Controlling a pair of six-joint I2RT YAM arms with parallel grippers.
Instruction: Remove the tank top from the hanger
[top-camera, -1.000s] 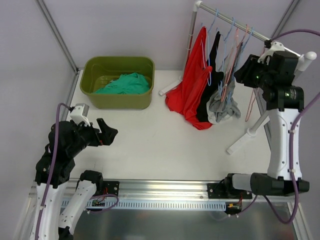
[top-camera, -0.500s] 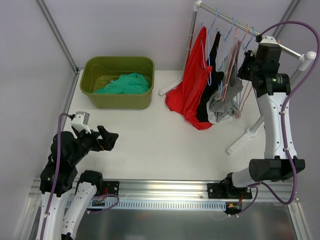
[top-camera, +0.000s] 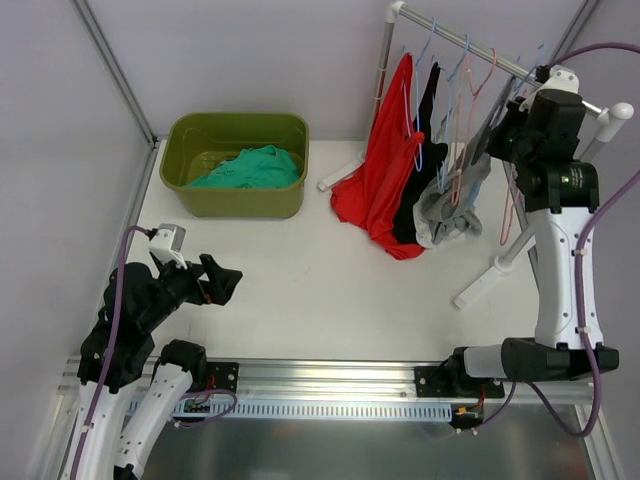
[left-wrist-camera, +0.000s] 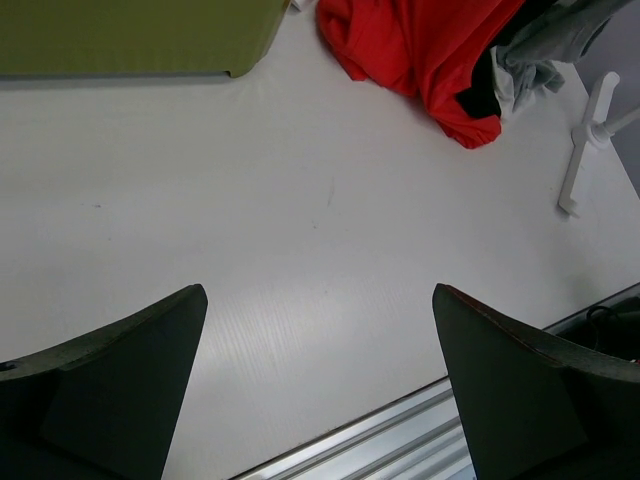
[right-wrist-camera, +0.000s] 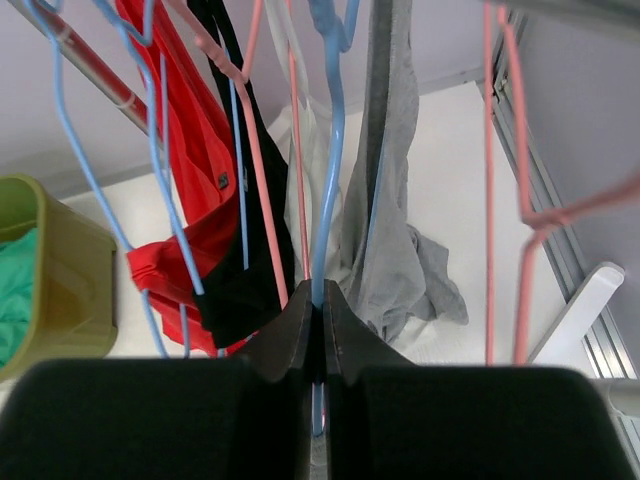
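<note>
A grey tank top (top-camera: 452, 203) hangs on a blue hanger (right-wrist-camera: 330, 190) on the rack rail (top-camera: 440, 28), its lower end bunched on the table. It also shows in the right wrist view (right-wrist-camera: 398, 235). My right gripper (right-wrist-camera: 322, 305) is shut on the blue hanger's wire just below the rail, and shows up at the rack (top-camera: 507, 128) in the top view. My left gripper (top-camera: 222, 282) is open and empty, well above the near left table. The left wrist view shows its jaws wide apart (left-wrist-camera: 318, 300) over bare table.
A red garment (top-camera: 385, 170) and a black one (top-camera: 428, 115) hang left of the grey one, among pink hangers (right-wrist-camera: 255, 150) and other blue ones. A green tub (top-camera: 180, 185) holding a teal garment (top-camera: 250, 168) stands at back left. The rack's white feet (top-camera: 485, 282) rest at the right.
My right wrist has shifted right along the rail, holding the blue hanger, and the grey top has swung with it. My left arm has sunk lower and reached slightly right.
</note>
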